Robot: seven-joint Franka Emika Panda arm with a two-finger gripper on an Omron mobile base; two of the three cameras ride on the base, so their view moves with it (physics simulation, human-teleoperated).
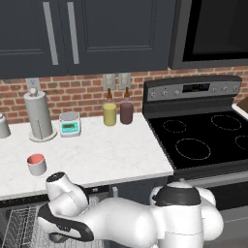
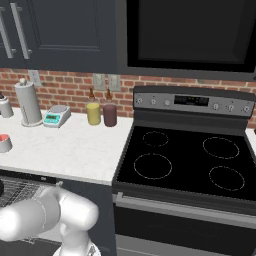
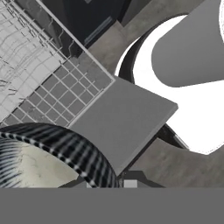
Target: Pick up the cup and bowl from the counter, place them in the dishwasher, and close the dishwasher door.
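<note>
So, going left to right in the left base view: we've got the short stubby cup with the white-grey outside and red-pink inside [image 1: 36, 163] standing upright near the front of the white marble-like counter [image 1: 111, 150], untouched. Below the counter edge the dishwasher [image 1: 19, 218] is open, its white wire rack [image 1: 17, 220] showing, and our arm is reaching down into it. In the hand view the dark bowl with light stripes and a cream inside sits right up against the camera at the lower left, rim curving past where the fingertips would be, so we reckon the nearly closed claw is pinching the bowl's rim, though the fingers themselves are hidden and we can't quite confirm it. The rack [image 3: 30, 65] lies beyond, upper left in that view. What could bite us: letting go while the bowl is tilted, so it catches a wire, tips or slides off toward the door side. Also the cup is well apart from the claw, up on the counter, so lifting out could snag the counter edge.
</note>
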